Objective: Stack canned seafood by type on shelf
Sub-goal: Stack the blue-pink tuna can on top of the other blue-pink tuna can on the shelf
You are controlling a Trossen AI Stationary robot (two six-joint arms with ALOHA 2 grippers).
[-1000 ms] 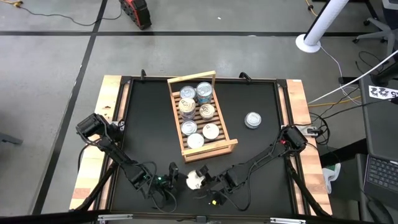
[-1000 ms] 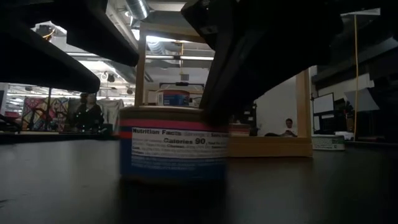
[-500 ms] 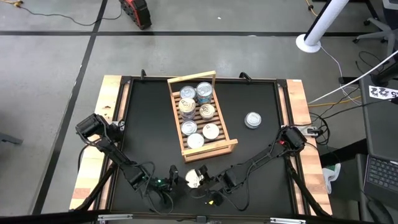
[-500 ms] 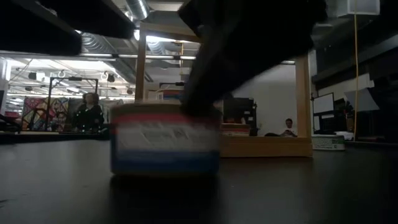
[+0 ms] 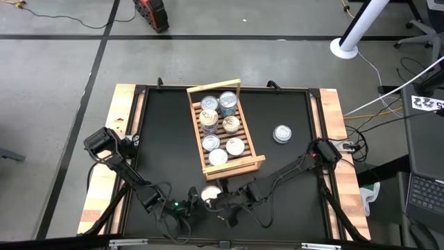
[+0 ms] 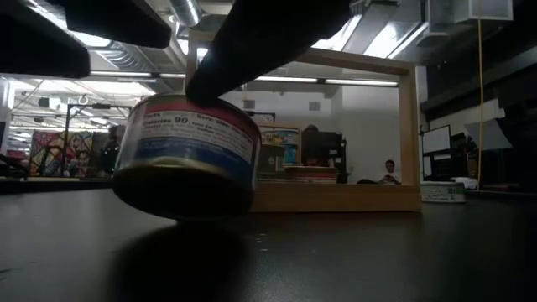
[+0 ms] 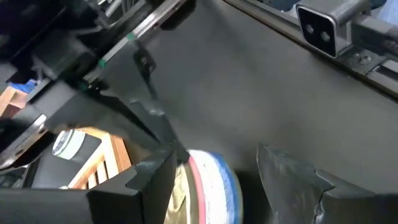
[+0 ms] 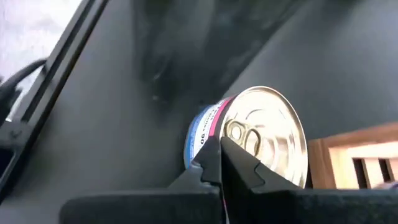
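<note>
Overhead view, left to right. The left tool [image 5: 182, 206] sits at the lower centre-left of the frame, fingers spread, holding nothing; in its wrist view a pink-and-blue banded tin [image 5: 210, 195] lies between the open fingers.

That tin, seen tilted in the low view with one edge off the black bench [image 5: 291, 170], is just below the near end of the wooden slatted shelf [image 5: 248, 164]. The right tool [image 5: 223, 202] stands beside it with its fingers closed together, the tips against the tin's pull-tab lid; they pinch the tin's rim.

Progress: the shelf carries about seven tins, some apparently stacked. Two remain off it: the tilted tin and a silver-lidded tin [image 5: 282, 133] at centre-right, well apart from both tools.
</note>
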